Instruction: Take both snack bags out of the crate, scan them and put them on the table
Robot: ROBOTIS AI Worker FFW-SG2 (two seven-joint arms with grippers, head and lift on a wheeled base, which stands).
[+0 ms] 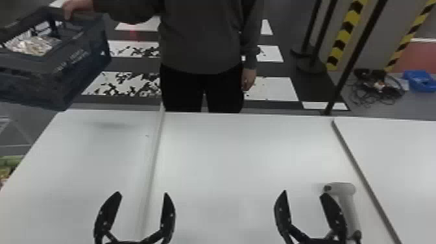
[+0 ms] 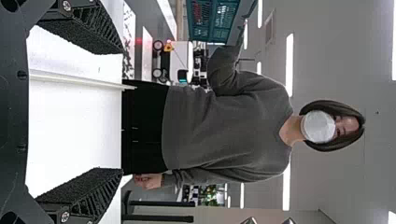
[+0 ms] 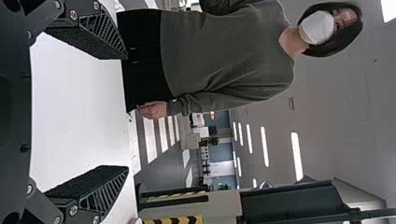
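Note:
A dark crate (image 1: 78, 61) is held up by a person's hand (image 1: 78, 7) beyond the table's back left corner; shiny silvery packaging (image 1: 34, 44) lies inside, and I cannot tell how many bags it is. The crate (image 2: 212, 21) also appears in the left wrist view. My left gripper (image 1: 142, 194) stands open over the table's near left part; its fingers are spread in the left wrist view (image 2: 122, 111). My right gripper (image 1: 302, 193) is open at the near right, also in the right wrist view (image 3: 127, 112). The white scanner (image 1: 346, 191) lies beside and partly behind its right finger.
The white table (image 1: 243, 146) has a raised seam (image 1: 155, 146) on the left and a dark seam (image 1: 360, 168) on the right. The person stands at its far edge. Posts and striped barriers (image 1: 344, 35) stand behind at the right, near cables (image 1: 376, 86) and a blue object (image 1: 420, 81) on the floor.

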